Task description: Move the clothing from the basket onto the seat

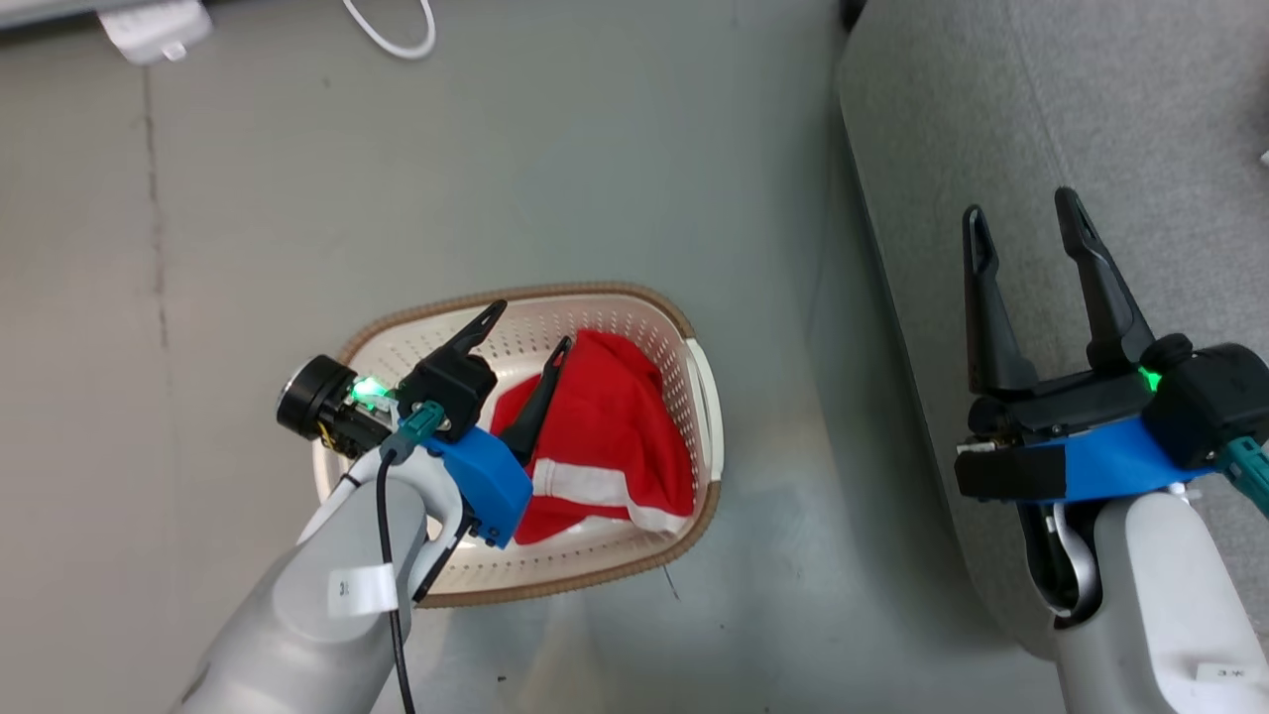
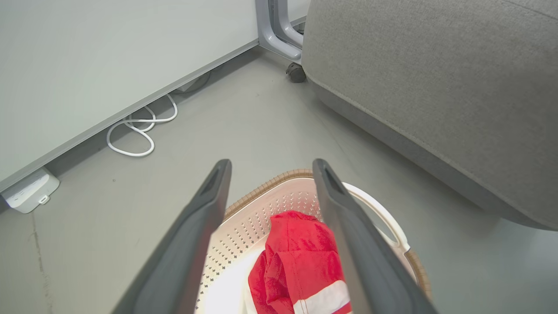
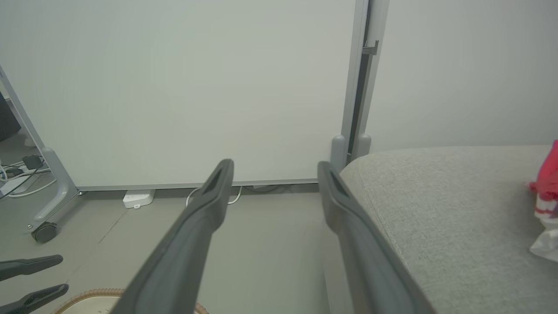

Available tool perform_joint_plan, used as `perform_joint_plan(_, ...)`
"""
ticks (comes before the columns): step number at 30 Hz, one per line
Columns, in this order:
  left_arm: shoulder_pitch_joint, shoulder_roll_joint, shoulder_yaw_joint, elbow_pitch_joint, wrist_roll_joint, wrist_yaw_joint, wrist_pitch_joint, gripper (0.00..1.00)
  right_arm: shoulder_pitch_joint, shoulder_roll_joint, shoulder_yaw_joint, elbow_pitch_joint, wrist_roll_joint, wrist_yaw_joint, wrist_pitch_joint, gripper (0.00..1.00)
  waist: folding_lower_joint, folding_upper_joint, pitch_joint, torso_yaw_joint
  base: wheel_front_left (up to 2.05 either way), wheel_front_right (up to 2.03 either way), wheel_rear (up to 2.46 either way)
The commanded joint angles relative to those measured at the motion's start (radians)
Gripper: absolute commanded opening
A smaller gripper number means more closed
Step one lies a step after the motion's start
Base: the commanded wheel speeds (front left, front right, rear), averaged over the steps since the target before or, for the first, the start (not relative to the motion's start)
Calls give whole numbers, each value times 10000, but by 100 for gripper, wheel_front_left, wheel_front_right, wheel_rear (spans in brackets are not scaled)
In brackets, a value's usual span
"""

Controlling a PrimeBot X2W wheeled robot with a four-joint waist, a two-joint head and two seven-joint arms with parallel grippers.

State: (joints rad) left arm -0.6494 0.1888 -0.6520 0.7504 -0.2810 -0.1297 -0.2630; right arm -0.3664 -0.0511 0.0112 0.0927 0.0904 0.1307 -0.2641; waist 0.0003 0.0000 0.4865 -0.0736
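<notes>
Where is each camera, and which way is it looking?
Head view: on the head, looking down at basket, garment, sofa; left gripper, right gripper show.
Left wrist view: on that wrist, looking along its fingers into the basket.
Right wrist view: on that wrist, facing a wall panel past its fingers.
All share basket and sofa.

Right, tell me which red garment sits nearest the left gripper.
The garment in the laundry basket, under the left gripper; the other garment lies on the grey sofa.
</notes>
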Motion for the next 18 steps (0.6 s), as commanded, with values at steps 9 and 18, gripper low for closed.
perform_joint_plan(9,-1439,248,-1949,1533,-1133,-13,-27,100,-888,11,189,-351,-222,1,-4,100,-3,0,1800,-535,0,0,0)
perform_joint_plan(18,-2390,388,-3675,2629,-2435,-14,-27,100,-1357,11,267,-607,-409,1,-4,100,-3,0,2991,-698,0,0,0)
